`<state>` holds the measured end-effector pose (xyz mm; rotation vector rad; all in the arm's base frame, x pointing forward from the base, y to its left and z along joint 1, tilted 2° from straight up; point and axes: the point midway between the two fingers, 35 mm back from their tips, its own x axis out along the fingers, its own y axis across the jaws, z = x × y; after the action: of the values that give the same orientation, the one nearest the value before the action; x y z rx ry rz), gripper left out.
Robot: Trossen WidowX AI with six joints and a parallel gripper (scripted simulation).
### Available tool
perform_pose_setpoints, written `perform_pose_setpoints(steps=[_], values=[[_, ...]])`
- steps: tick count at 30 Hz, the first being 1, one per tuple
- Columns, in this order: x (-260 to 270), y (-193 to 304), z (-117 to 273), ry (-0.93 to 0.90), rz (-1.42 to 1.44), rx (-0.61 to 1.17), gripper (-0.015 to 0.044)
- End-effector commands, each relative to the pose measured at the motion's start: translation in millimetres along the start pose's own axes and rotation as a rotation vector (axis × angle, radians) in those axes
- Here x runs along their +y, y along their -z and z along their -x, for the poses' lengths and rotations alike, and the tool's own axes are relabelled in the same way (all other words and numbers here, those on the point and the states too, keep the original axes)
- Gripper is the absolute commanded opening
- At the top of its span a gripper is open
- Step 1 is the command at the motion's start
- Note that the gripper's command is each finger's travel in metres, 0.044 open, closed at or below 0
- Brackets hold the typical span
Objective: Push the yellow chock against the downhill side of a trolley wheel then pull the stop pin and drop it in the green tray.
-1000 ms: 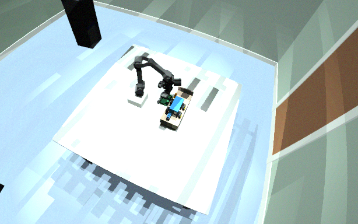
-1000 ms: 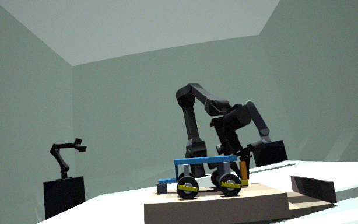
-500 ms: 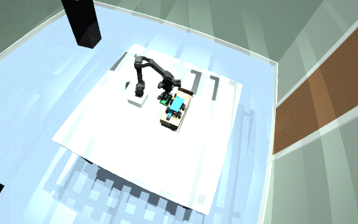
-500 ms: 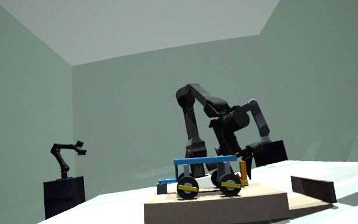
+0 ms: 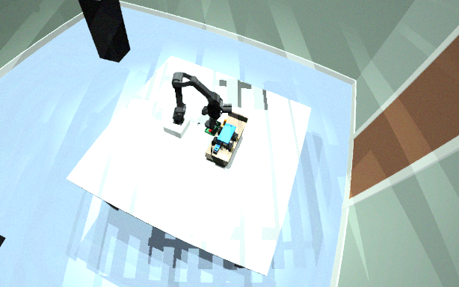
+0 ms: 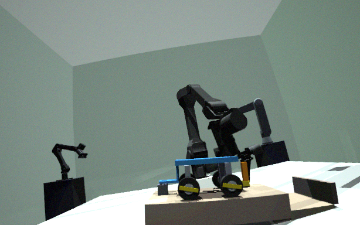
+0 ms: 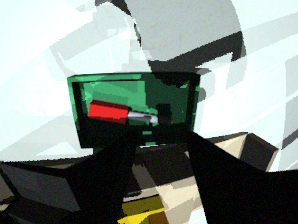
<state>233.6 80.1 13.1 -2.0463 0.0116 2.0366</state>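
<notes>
The blue trolley [image 5: 226, 133] [image 6: 206, 160] stands upright on the wooden ramp [image 5: 226, 158] [image 6: 217, 211]. The chock [image 6: 244, 171] [image 7: 142, 207], with its orange handle up, stands close against the downhill side of a downhill-end wheel; its exact contact is partly hidden. The red-headed stop pin [image 5: 210, 131] [image 7: 108, 112] lies on its side inside the green tray [image 7: 74, 105], its grey shaft pointing right in the wrist view. My gripper [image 7: 161, 136] is open and empty, its fingers apart low at the tray's near side. In the exterior view the trolley and handle partly hide the fingers.
The grey pin block [image 6: 162, 189] stands at the ramp's uphill end, beside the trolley's blue tow bar. A dark end board [image 6: 315, 190] stands at the ramp's foot. The tray lies beside the ramp, between it and the arm's white base block [image 5: 176, 128].
</notes>
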Motion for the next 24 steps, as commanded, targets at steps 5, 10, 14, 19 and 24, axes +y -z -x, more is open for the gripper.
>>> perform_pose_setpoints(steps=[5,10,14,19,24], values=[[5,-1,-2,0.003,0.004,-0.006,0.0190],[8,0,-3,0.003,0.004,-0.006,0.0190],[10,0,-3,0.002,0.004,-0.006,0.0190],[13,1,-4,0.002,0.004,-0.006,0.0190],[15,1,-5,0.002,0.004,-0.006,0.0190]])
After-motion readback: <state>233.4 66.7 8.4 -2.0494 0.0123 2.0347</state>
